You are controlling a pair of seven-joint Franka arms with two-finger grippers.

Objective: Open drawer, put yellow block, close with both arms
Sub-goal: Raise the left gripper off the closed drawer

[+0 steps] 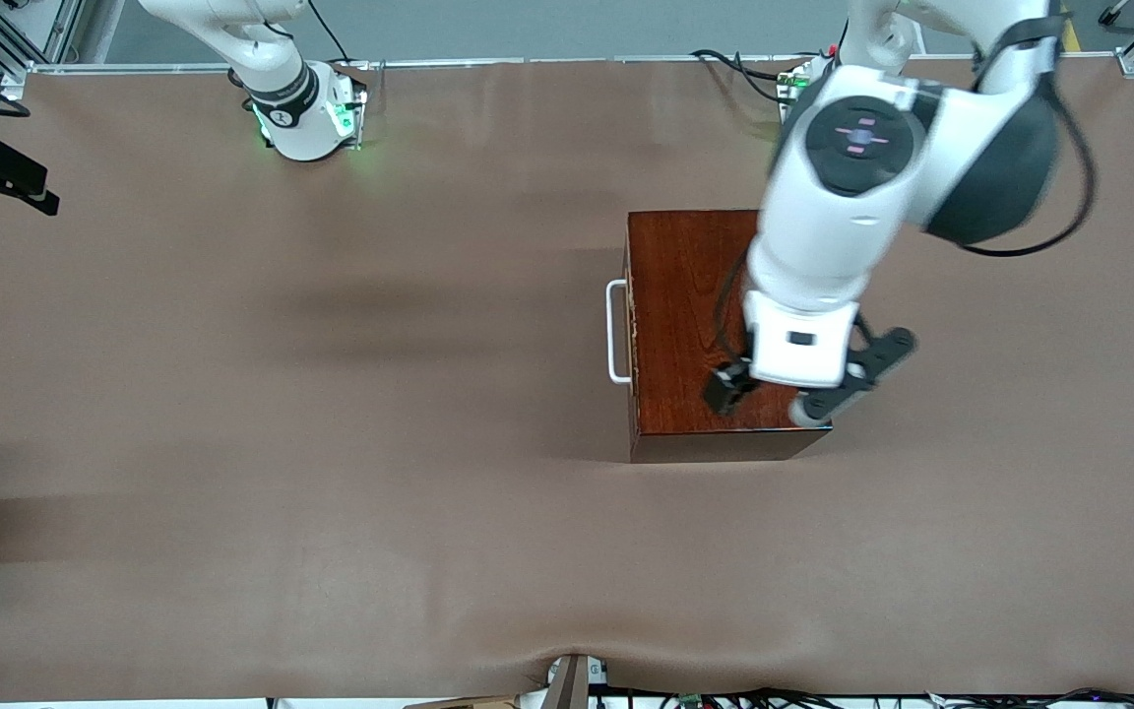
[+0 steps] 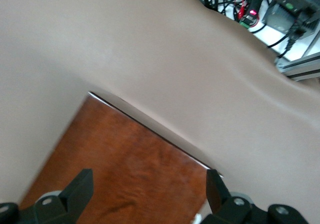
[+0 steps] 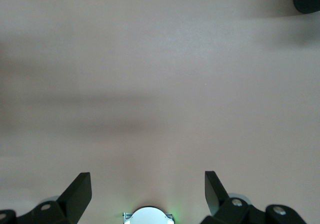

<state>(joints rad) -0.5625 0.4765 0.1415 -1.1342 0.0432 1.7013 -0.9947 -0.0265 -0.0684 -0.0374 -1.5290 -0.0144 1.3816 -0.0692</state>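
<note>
We see the wooden box (image 1: 700,325) standing toward the left arm's end of the table (image 1: 331,443), its drawer (image 1: 632,335) pushed in and the white handle (image 1: 616,332) facing the right arm's end. The left gripper (image 2: 149,194) hangs over the box top with its fingers (image 2: 80,189) spread and nothing between them. The right gripper (image 3: 148,191) waits over bare table, fingers spread too. We cannot find the yellow block in any view.

- The left gripper (image 2: 149,196) hangs over the wooden box (image 2: 125,174), its fingers (image 2: 80,186) spread wide.
- Brown table cover (image 2: 150,48) surrounds the wooden box.
- Cables (image 2: 235,3) lie well apart from the wooden box.
</note>
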